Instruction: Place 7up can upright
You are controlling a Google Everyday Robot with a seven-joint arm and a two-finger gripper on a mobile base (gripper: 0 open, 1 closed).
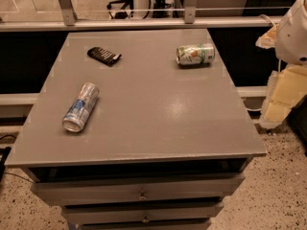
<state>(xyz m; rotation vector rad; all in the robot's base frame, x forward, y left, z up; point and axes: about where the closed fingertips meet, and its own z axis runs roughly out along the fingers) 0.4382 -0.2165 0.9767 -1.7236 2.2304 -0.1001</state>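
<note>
**Can down, robot waiting at the edge**

The 7up can lies on its side near the far right of the grey surface, its silver top turned to the left and its white-and-green body pointing toward the right edge. The tool hangs off the right side of the surface, below the rounded white housing of the arm and well apart from the can. How far open it is cannot be told from here, though it grips neither can, since both rest on the surface.

A slimmer silver-and-blue can also lies flat near the left front, and a dark packet sits at the far left. Drawers run beneath the front lip.

The job looks not yet begun. The can's sideways rest means it must probably be grasped across its body and rotated before being set down on its base. A round can on a flat top could roll if nudged.
</note>
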